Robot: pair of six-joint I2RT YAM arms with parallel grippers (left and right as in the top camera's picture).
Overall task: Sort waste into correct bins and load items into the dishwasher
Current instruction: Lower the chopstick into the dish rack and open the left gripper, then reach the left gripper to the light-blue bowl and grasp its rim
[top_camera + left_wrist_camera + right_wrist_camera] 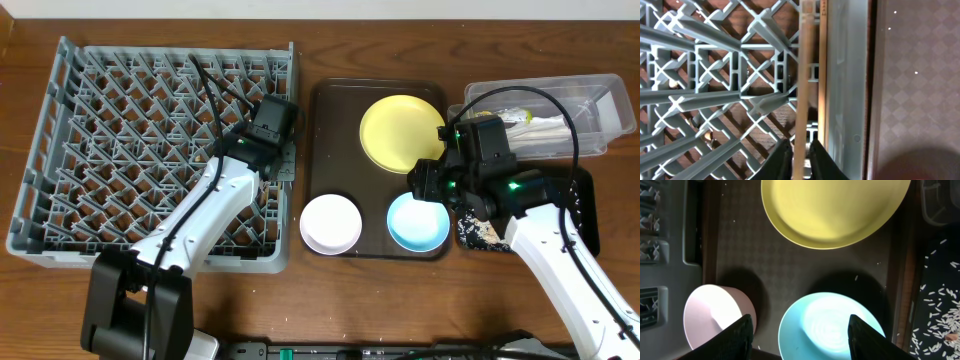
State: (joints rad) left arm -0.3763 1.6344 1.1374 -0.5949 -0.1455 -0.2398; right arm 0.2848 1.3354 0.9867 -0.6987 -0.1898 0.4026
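My left gripper is opening around a wooden chopstick over the right edge of the grey dish rack; a second chopstick lies beside it against the rack's wall. My right gripper is open above the light blue bowl, which stands on the brown tray with the small white bowl and the yellow plate. From overhead I see the blue bowl, white bowl and plate. Rice crumbs lie in the black tray. The clear tub holds white waste.
The dark brown serving tray sits between the rack and the bins. Both arms' cables hang over the rack and the tub. The table's front edge lies just below the rack and tray.
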